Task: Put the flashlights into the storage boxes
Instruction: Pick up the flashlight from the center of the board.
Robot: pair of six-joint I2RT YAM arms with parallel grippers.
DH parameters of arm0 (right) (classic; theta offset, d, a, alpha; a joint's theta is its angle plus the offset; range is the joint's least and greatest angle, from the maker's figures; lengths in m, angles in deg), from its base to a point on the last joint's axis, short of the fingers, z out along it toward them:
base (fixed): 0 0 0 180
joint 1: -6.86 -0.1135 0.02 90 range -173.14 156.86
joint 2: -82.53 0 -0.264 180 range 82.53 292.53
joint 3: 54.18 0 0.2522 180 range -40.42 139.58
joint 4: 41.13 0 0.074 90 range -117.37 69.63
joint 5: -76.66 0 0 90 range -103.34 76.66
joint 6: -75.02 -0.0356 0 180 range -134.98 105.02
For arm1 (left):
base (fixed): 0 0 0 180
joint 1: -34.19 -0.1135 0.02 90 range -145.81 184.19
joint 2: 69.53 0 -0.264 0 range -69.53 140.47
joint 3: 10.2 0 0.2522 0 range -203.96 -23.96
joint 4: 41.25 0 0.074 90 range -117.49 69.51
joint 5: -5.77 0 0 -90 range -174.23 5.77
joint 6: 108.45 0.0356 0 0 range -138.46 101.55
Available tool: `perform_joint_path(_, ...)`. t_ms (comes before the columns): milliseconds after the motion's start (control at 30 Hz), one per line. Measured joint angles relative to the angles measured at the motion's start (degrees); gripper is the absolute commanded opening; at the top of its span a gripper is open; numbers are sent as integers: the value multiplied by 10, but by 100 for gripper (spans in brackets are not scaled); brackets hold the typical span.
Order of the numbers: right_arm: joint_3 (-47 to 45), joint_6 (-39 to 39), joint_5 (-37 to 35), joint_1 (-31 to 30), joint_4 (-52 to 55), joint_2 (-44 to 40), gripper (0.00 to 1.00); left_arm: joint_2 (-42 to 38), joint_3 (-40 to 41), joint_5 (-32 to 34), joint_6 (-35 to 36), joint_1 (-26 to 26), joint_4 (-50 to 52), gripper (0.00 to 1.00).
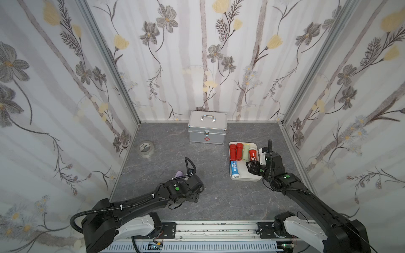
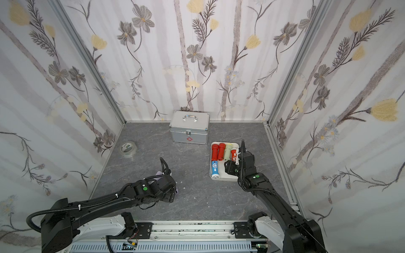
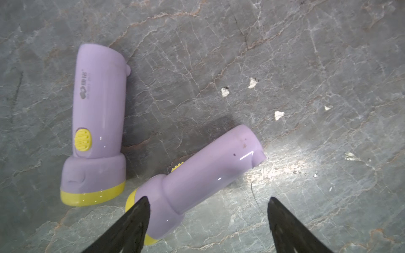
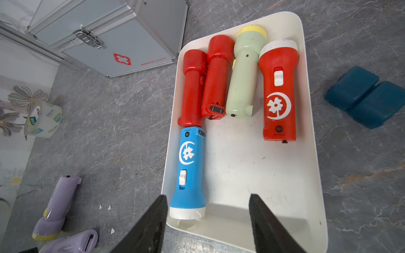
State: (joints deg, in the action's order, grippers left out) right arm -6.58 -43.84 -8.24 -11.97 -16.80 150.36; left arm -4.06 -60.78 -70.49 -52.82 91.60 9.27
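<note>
5 torches in tray, 2 lilac out on the table; both claws wide, nothing held.
Your L claw [image 3: 208,199] hangs open over the table [image 3: 306,65] at approx 9 o'clock, one fingertip over the head of a lilac flashlight [image 3: 203,162]; 2nd lilac [image 3: 99,109] lies near, not touching. R claw [image 4: 207,195] gapes empty over the 6 o'clock end of the white tray [image 4: 252,175], at 3 o'clock. Row at its 12 o'clock end: red flashlight [image 4: 194,87], 2nd red [image 4: 217,76], pale green [image 4: 243,83], red w/ emblem [image 4: 279,94]. Blue flashlight [image 4: 188,166] lies along the 9 o'clock rim.
</note>
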Motion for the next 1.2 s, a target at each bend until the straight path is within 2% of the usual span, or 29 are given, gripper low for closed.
perform_joint_path(233, 0, 7, 17, 12, 0, -1, 61, 4, 2, 5, 17, 4, -23, 86)
perform_joint_path(600, 0, 14, 42, 30, 1, -28, 61, 81, 1, 13, 36, 5, -51, 84)
perform_joint_path(933, 0, 15, 53, 45, 5, -55, 61, 110, 10, 11, 42, 5, -65, 83)
perform_joint_path(1200, 0, 16, 55, 54, 13, -70, 61, 108, 14, 10, 37, 5, -65, 74)
